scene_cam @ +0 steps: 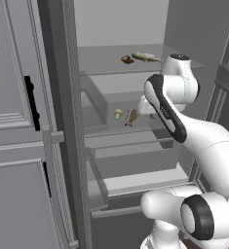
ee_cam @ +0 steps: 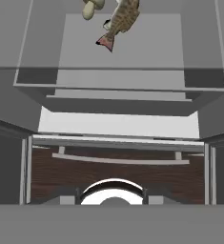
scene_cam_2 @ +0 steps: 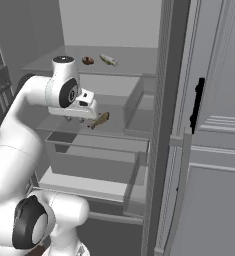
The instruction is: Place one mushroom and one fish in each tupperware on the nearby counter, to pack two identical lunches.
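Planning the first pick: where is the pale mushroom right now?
The pale mushroom sits on the fridge's middle shelf, just left of a fish.

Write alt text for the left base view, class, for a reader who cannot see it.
A white robot arm reaches into an open grey fridge, toward a small pale mushroom and a brown striped fish on the middle shelf. A dark brown mushroom and a second fish lie on the shelf above.
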### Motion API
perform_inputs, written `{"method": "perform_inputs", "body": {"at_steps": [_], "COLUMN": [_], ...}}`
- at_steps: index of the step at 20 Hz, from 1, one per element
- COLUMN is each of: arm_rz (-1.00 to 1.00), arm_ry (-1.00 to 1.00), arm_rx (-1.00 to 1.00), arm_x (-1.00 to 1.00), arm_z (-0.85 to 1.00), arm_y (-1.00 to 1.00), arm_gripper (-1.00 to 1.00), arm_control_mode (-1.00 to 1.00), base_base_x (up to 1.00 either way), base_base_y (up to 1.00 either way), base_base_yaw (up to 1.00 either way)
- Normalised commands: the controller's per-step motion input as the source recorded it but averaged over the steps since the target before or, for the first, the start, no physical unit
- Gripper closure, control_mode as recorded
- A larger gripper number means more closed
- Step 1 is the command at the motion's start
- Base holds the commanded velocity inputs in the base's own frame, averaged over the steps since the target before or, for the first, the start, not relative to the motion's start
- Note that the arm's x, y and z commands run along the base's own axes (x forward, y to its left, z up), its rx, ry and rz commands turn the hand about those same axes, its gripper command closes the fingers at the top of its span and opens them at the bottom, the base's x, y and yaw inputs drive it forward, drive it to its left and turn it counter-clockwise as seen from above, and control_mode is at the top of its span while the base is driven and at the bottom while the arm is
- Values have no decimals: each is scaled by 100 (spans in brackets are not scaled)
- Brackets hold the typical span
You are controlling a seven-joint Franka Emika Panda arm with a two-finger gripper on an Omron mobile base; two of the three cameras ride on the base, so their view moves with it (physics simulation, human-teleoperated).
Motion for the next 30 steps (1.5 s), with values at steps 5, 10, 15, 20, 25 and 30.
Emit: {"method": "perform_inputs", "body": {"at_steps": [5, 10, 15, 20, 25, 30], "arm_rz": [-6, -9, -8, -5, -3, -1], "arm_ry": [-7, -23, -17, -1, 0, 0], "arm_rx": [0, 0, 0, 0, 3, 1], "arm_x": [15, 33, 44, 56, 48, 48], "arm_z": [-29, -54, -51, -36, -12, -20], "arm_y": [5, 3, 0, 7, 2, 2], "arm_gripper": [-100, -100, -100, -100, -100, -100], "arm_control_mode": [-100, -100, -100, -100, -100, -100], "base_base_x": [0, 0, 0, 0, 0, 0], "base_base_y": [0, 0, 0, 0, 0, 0], "base_base_yaw": [0, 0, 0, 0, 0, 0]}}
